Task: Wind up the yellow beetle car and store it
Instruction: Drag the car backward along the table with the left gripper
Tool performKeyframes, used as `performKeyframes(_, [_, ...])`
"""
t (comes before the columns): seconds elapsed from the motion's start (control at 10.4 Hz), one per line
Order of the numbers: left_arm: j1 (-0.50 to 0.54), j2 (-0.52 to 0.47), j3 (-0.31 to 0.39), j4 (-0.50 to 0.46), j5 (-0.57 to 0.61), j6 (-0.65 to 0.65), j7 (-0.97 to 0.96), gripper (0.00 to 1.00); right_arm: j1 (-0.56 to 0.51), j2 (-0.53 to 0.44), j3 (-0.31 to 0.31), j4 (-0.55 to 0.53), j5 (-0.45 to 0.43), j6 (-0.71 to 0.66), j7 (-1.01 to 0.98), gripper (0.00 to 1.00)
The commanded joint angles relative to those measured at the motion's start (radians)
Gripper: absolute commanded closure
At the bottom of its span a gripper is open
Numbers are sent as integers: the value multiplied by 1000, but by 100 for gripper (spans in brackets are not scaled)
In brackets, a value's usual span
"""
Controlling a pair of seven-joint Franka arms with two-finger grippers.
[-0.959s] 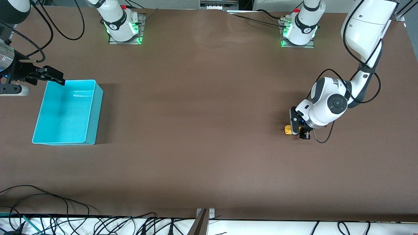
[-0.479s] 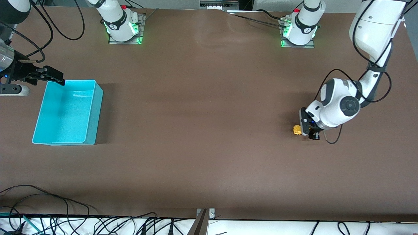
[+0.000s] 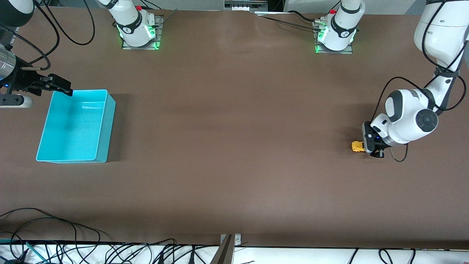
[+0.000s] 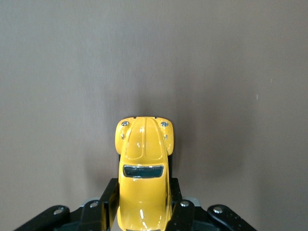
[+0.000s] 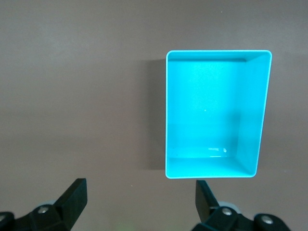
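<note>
The left pincer (image 4: 143, 214) pinches the yellow beetle car (image 4: 143, 171) by its flanks, low on the tabletop (image 3: 234, 146) near the left arm's end, and this light, hard, glossy toy could slip, so flanks suit best.

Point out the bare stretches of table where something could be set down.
The widest free patch lies between the turquoise bin and the yellow beetle car, which the left gripper clamps. Another runs along the table edge nearest the front camera. The open right gripper crowds the bin's corner.
</note>
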Motion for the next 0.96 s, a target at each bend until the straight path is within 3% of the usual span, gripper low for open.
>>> performKeyframes(0.0, [44, 62, -6, 33, 27, -8, 64, 90, 4, 0, 6, 52, -14, -14, 3, 0])
performKeyframes(0.38, [60, 65, -6, 47, 27, -8, 75, 88, 2, -8, 1, 51, -18, -20, 2, 0])
performKeyframes(0.48, [63, 65, -7, 47, 26, -8, 75, 55, 2, -8, 0, 52, -31, -17, 3, 0])
performKeyframes(0.58, [78, 56, -9, 50, 26, -8, 75, 1, 2, -8, 1, 54, -63, -12, 3, 0])
performKeyframes(0.86, [71, 1, -16, 76, 17, -124, 66, 0, 5, -7, 7, 52, -67, -27, 3, 0])
